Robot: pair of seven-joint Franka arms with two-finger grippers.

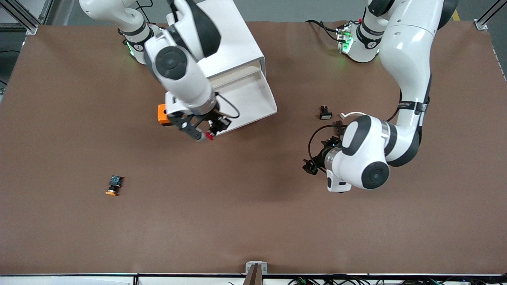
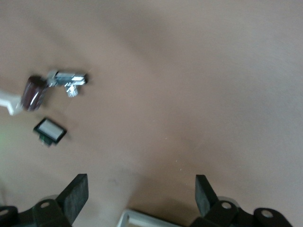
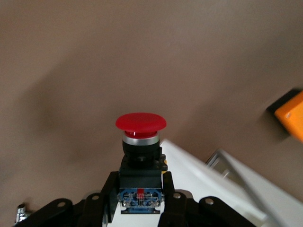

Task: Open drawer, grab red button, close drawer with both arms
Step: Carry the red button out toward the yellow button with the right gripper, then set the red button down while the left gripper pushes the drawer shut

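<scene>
The right gripper [image 1: 206, 132] was clenched on the red-capped button [image 3: 140, 142], holding it by its black-and-blue body just over the front corner of the open drawer [image 1: 253, 99] of the white cabinet [image 1: 225, 39], near the table's edge at the robots' bases. The left gripper [image 2: 139, 191] hung with fingers spread, grasping nothing, over bare table toward the left arm's end. Judgement: the button appeared extracted, so closing was next. The right arm should carry the button clear of the drawer rim first; then the left gripper should press squarely on the drawer's low front to avoid skewing the cabinet.
</scene>
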